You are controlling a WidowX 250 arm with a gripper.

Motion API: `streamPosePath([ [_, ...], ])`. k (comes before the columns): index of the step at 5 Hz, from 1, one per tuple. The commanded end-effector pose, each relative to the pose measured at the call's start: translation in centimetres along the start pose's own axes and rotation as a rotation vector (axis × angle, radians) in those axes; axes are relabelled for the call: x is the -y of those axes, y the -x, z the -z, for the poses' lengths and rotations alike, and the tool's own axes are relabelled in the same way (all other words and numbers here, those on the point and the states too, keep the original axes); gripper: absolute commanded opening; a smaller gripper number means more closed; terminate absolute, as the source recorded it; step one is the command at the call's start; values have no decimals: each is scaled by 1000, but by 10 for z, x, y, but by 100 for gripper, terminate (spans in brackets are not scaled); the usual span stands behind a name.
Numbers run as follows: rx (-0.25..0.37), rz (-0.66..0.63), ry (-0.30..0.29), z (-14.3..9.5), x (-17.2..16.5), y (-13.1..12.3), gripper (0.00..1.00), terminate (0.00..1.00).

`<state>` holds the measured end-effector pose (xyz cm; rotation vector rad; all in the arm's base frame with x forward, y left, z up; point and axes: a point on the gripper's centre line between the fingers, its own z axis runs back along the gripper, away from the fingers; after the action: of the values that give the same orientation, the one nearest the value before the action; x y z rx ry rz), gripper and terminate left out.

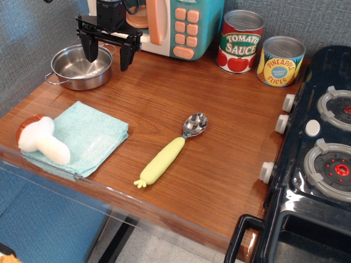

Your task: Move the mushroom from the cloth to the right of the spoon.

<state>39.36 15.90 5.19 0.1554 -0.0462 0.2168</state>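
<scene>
The mushroom lies on its side on the left part of the light teal cloth, at the table's front left; its reddish-brown cap points left and hangs past the cloth's edge. The spoon lies in the middle of the table, metal bowl toward the back, yellow-green handle toward the front. My gripper hangs open and empty at the back left, above the rim of a metal pot, far from the mushroom.
A metal pot stands at the back left. A toy microwave, a tomato sauce can and a pineapple can line the back. A toy stove fills the right side. A clear panel edges the table's front.
</scene>
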Motion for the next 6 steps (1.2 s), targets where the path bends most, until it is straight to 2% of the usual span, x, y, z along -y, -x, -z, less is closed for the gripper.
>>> streamPosePath([
  [1,0,0,0,0,0,0,100,0],
  [2,27,24,-23,-11,-5,15,100,0],
  [3,71,12,-5,-27,-16,16,100,0],
  [4,119,18,1,-42,-25,28,100,0],
  [5,104,77,-11,-34,-31,66,100,0],
  [6,50,117,1,-15,-43,104,100,0],
])
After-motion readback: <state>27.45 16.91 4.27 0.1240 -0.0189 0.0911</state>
